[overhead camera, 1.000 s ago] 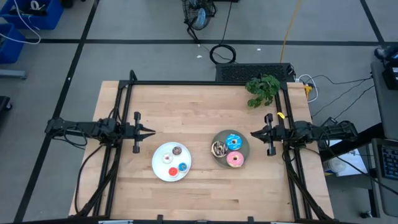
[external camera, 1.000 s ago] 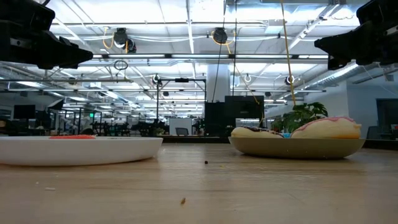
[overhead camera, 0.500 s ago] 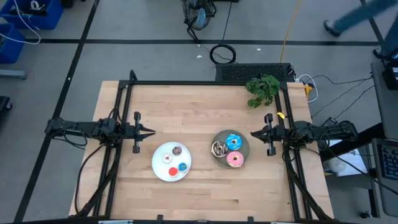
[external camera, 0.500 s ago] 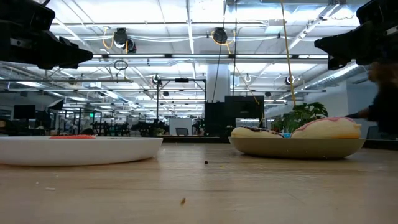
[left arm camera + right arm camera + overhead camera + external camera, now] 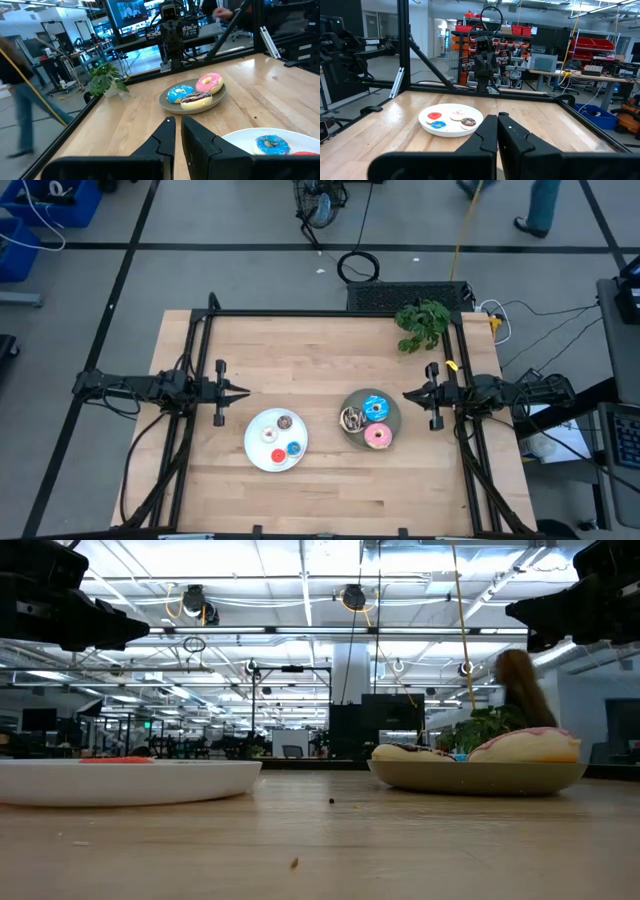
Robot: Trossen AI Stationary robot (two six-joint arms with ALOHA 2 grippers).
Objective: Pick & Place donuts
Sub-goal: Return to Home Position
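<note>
Donuts (image 5: 376, 408) on grey plate (image 5: 396, 421): pink, blue sprinkled, dark chocolate.

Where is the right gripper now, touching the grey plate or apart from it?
Apart. The low view shows the right gripper high above the grey plate, with open air between them.

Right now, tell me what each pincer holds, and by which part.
Nothing. The left pincer and right pincer are both shut and empty; the donuts lie on their plates.
</note>
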